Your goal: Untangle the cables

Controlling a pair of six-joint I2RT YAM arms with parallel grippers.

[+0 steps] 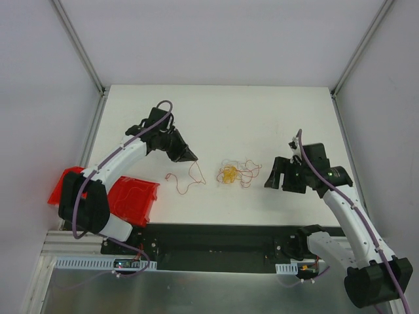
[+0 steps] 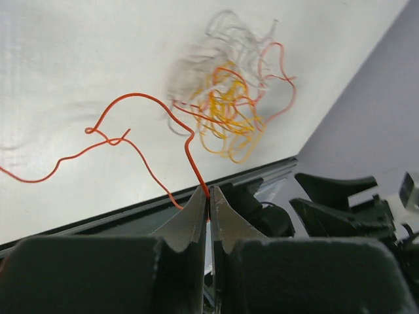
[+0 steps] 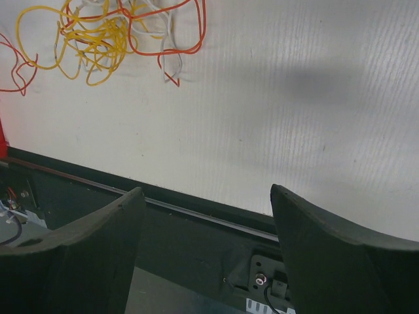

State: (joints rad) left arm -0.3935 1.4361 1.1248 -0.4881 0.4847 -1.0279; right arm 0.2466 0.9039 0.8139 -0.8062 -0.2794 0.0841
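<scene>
The cables (image 1: 237, 173) lie as a small tangle of red, orange-yellow and whitish strands at mid-table; they also show in the left wrist view (image 2: 229, 111) and the right wrist view (image 3: 105, 33). My left gripper (image 1: 194, 157) is shut partway along one red cable (image 1: 183, 178) that trails loose to the left of the tangle; the pinch shows in the left wrist view (image 2: 209, 196), with the red cable (image 2: 141, 108) curling away over the table. My right gripper (image 1: 272, 176) is open and empty, just right of the tangle, and its fingers (image 3: 98, 235) frame the table's near edge.
A red bin (image 1: 134, 199) with thin wires in it stands at the near left by the left arm's base. The white table (image 1: 262, 118) ends in a black strip (image 1: 216, 239) at the near edge. Grey walls close in the left, right and back.
</scene>
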